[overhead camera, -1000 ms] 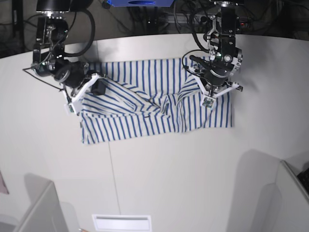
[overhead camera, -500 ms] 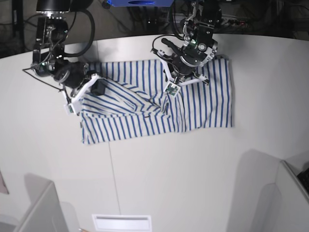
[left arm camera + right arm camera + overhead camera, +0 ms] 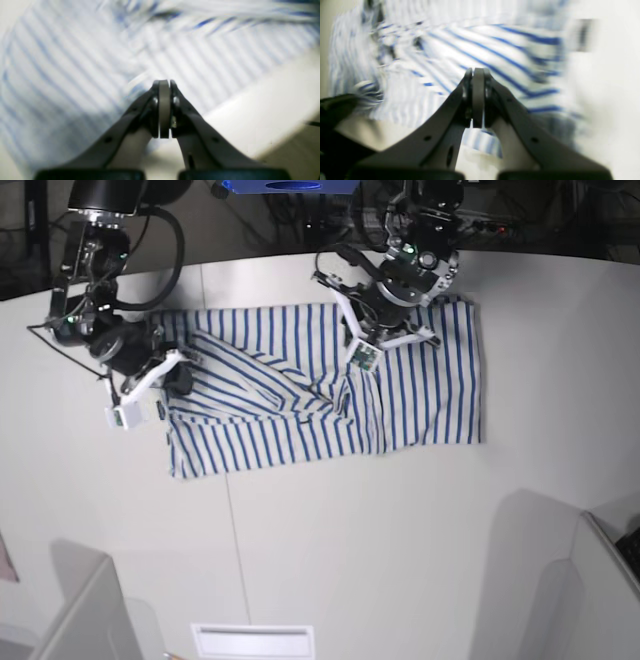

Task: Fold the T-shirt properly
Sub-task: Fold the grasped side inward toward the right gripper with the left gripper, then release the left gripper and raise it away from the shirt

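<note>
Lying rumpled, T-shirt (image 3: 330,395) leaves bare table (image 3: 400,560) beyond its edges.

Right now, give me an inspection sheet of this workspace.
Surface: white table, seam line down its left part.
Job's things: T-shirt spread out, rumpled in the middle, not neatly folded.
Clutter: nothing seen on the table.
Grippers: left gripper shut, above the shirt; right gripper shut, at the shirt's edge; no cloth visibly held.
Cables: dark cables behind the table.
Surroundings: grey panels at the near corners.
</note>
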You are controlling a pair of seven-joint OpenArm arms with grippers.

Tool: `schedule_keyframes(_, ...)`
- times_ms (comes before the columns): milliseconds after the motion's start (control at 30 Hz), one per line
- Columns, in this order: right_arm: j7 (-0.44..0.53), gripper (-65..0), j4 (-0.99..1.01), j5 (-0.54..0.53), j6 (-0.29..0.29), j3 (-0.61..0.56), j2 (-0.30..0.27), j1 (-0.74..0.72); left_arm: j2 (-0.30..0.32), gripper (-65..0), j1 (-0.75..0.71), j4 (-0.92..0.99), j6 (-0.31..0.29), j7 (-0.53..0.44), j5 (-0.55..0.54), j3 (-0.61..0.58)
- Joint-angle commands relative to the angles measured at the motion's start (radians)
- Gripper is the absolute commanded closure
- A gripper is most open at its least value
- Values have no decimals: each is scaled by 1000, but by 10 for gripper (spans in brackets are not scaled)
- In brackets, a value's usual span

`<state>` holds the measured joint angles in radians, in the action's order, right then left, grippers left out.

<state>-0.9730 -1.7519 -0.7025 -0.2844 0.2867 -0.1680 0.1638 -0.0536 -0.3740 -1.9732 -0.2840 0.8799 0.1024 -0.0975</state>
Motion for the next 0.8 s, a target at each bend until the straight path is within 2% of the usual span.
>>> schedule_keyframes(0,15,0,-16,-24,-5,13,-6,-23,-4,0,7,-19,4,-23,-11,26)
schedule_keyframes(100,12,0,-18,-24,-5,46,-11,-40,-4,0,-1,-25,2,-23,-11,100)
schedule_keyframes(167,-24,0,-15,-24,-5,52,-14,-68,-4,0,-1,-22,2,-24,-13,181)
schedule_keyframes(200,-56,-35,-13,-24,-5,52,-23,-88,-4,0,-1,-21,2,-24,-13,236)
schedule_keyframes(267,-125,-281,-12,-24,-5,50,-28,-132,-5,0,5,-21,-1,-24,-31,367)
schedule_keyframes(300,-146,-378,-12,-24,-5,52,-29,-149,-4,0,8,-21,-1,-24,-57,420)
schedule_keyframes(367,-169,-545,-7,-24,-8,52,-35,-183,8,0,13,-19,-1,-24,-138,526)
schedule_keyframes(400,-171,-593,8,-24,-22,52,-35,-203,39,0,19,-19,-2,-24,-186,582)
schedule_keyframes(433,-171,-605,31,-24,-45,52,-37,-218,64,0,19,-16,-2,-24,-227,621)
schedule_keyframes(533,-171,-575,185,-24,-115,52,-74,-281,128,0,19,12,-2,-24,-332,747)
schedule_keyframes(767,-162,-564,504,-24,-152,52,-132,-381,219,0,27,105,-5,-24,-372,961)
